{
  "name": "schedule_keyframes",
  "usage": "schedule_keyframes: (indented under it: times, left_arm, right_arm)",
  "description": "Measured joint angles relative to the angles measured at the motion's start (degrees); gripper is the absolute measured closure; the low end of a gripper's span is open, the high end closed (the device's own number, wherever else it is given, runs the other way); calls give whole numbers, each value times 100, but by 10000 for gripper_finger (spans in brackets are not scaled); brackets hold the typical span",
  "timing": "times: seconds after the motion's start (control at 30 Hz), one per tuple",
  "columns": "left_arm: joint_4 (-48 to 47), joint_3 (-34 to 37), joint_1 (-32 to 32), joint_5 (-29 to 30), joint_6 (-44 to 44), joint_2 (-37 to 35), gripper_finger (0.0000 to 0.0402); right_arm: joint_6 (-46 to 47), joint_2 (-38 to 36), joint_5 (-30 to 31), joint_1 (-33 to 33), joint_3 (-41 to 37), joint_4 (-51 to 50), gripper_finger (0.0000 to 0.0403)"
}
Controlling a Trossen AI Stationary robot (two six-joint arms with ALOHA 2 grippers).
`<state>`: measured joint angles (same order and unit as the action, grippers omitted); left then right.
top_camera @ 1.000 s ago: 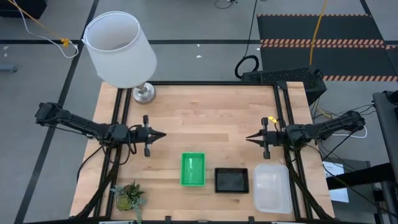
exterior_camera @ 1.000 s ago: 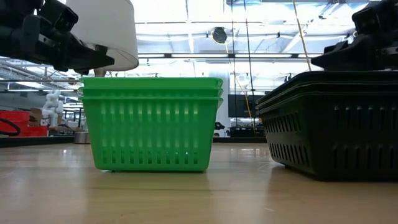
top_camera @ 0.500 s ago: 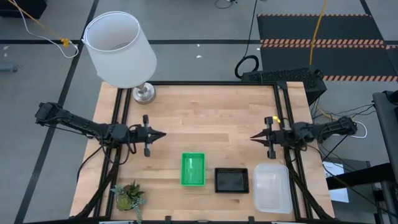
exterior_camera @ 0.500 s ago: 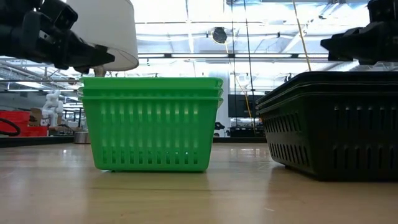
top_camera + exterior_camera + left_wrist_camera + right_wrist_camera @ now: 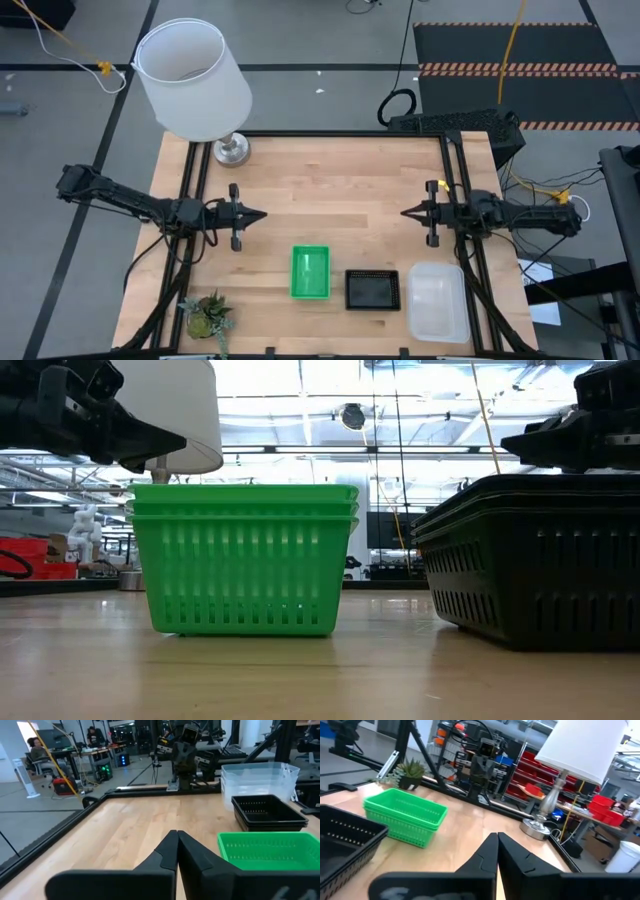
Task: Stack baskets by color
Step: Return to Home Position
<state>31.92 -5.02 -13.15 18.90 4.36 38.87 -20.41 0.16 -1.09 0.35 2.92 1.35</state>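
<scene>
**A:** What's changed just now?

**B:** Left to right: the left arm [image 5: 130,202] has risen slightly at the left edge of the counter [image 5: 330,180], its jaws pinched together on nothing. The green stack [image 5: 310,272], black stack [image 5: 372,289] and clear stack [image 5: 437,301] sit in a row along the front edge and haven't moved. The right arm [image 5: 510,215] has shifted too, drawing back and levelling out at the right edge. Its jaws are closed and empty too.

**A:** Meaning?

**B:** I'd judge the sorting finished, with the arms simply heading home.

**A:** Do the views differ?

**B:** From above, each stack reads as a single basket. The low view shows three nested rims on the green stack but misses the clear stack, whose layered walls show in the left wrist view.
</scene>
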Motion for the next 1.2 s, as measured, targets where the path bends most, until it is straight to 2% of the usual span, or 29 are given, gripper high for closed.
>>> schedule_keyframes:
  times: [0.17,0.4,0.6,0.9,1.2]
  left_arm:
    - [0,0,2,2,-46,0,382]
    - [-2,0,2,2,7,0,398]
    - [-12,0,2,11,35,-157,383]
    - [-832,0,2,17,290,-1021,398]
    - [-1123,376,1,-88,612,-1984,382]
  right_arm:
    - [62,0,-37,-192,0,-58,402]
    - [186,0,-42,-229,-2,-64,402]
    - [831,0,-46,-229,-4,11,402]
    - [923,0,-52,-227,-4,34,401]
    - [923,0,-53,-227,-4,43,401]
